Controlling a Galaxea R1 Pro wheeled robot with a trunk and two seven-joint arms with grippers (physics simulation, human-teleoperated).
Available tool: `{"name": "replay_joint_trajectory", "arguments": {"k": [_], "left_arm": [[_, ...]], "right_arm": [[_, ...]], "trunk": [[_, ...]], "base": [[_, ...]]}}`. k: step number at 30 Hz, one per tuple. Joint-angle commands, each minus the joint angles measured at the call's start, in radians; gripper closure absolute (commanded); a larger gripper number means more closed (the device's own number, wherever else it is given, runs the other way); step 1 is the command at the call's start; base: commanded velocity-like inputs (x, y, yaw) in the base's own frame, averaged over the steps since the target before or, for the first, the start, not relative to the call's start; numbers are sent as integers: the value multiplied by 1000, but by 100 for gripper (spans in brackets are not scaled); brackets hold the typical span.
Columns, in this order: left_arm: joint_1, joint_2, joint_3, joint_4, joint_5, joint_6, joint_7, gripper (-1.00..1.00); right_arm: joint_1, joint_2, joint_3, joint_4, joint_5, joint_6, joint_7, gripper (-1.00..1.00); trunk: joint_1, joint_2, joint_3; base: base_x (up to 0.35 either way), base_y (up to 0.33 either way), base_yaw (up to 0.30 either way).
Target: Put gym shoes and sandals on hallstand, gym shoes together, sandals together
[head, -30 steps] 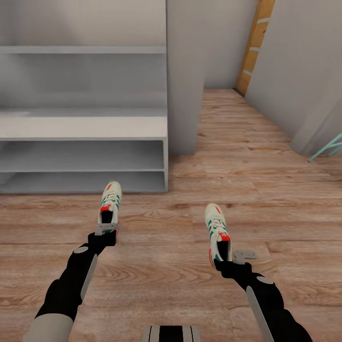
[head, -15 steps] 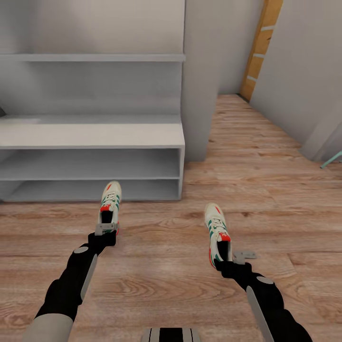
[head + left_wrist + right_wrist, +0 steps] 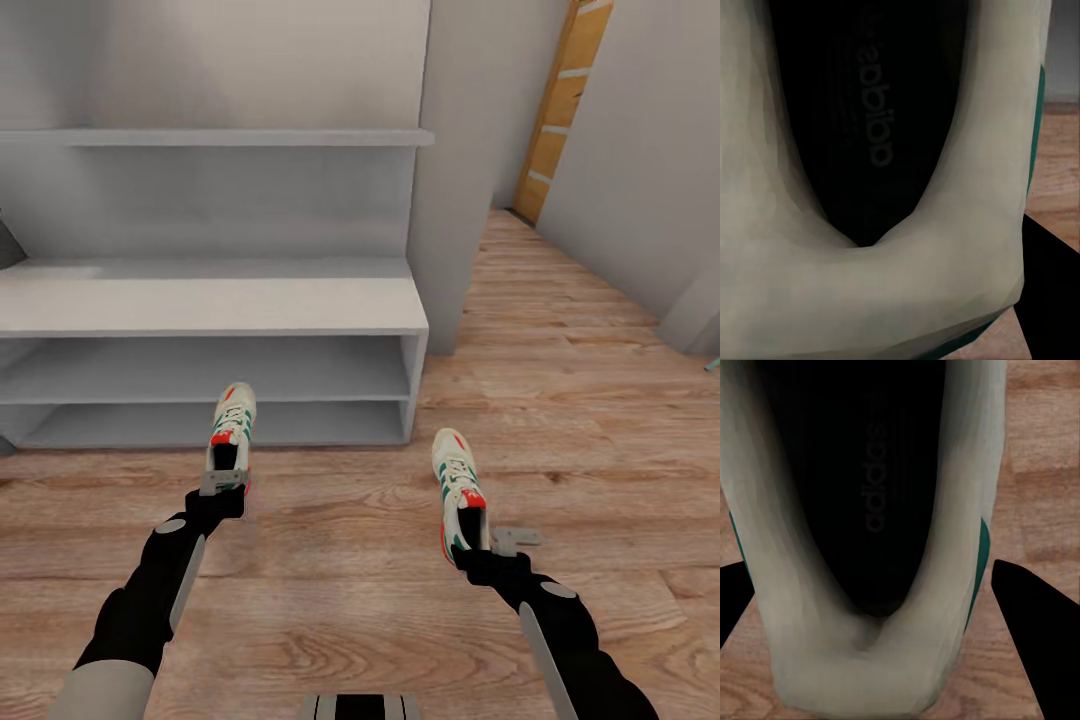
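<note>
left end effector (image 3: pixel 224 484) gripping gym shoe (image 3: pixel 232 424) heel, toe forward

Open floor (image 3: pixel 560 420) of wood planks runs from the near edge to the far right, past the wall pillar (image 3: pixel 450 180) and toward the wooden door (image 3: pixel 560 110). At far left stands the hallstand (image 3: pixel 210 300): its bench top is bare, and both lower tiers are open at the front. A ledge (image 3: pixel 220 138) overhangs the bench top and limits the room above it. The pillar closes the hallstand's right end. The left shoe (image 3: pixel 231 425) and the right shoe (image 3: pixel 458 488), each carried at an arm's end, hang over bare floor, the left one just short of the lower tiers.
</note>
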Motion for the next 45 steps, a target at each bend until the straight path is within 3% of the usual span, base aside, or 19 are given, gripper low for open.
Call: {"name": "replay_joint_trajectory", "arguments": {"k": [1, 33, 37, 38, 39, 41, 42, 43, 44, 45], "left_arm": [[0, -1, 3, -1, -10, 4, -10, 100], [1, -16, 3, 0, -11, 4, -10, 100], [1, -16, 3, 0, -11, 5, -10, 100], [1, -16, 3, 0, -11, 6, -10, 100], [1, -16, 3, 0, -11, 9, -10, 100], [1, -16, 3, 0, -11, 24, -10, 100], [1, -16, 3, 0, -11, 30, -10, 100], [1, -16, 3, -1, -11, 41, -10, 100], [1, -16, 3, -1, -11, 46, -10, 100], [1, -16, 3, -1, -11, 54, -10, 100]], "right_arm": [[0, 0, -1, -2, -7, 5, -1, 100], [0, 0, -1, 1, -11, 5, -1, 100], [0, -2, -16, -2, -16, 6, -1, 100], [0, -3, -26, -2, -16, 6, -1, 100], [0, -4, -61, -2, -17, 6, -1, 100], [0, -3, -179, -2, -17, 6, -1, 100], [0, -3, -217, -2, -17, 6, -1, 100], [0, -2, -296, -2, -17, 6, 0, 100], [0, -2, -336, -2, -17, 6, 1, 100], [0, -3, -417, -2, -17, 6, 2, 100]], "trunk": [[0, 0, 0], [0, 0, 2], [0, 0, 2], [0, 0, 2], [0, 0, 2], [0, 0, 2], [0, 0, 2], [0, 0, 2], [0, 0, 2], [0, 0, 2]], "base": [[244, 237, 0], [30, 25, 0], [0, 0, 0], [0, 0, 0], [0, 0, 0], [0, 0, 0], [0, 0, 0], [0, 0, 0], [0, 0, 0], [0, 0, 0]]}}
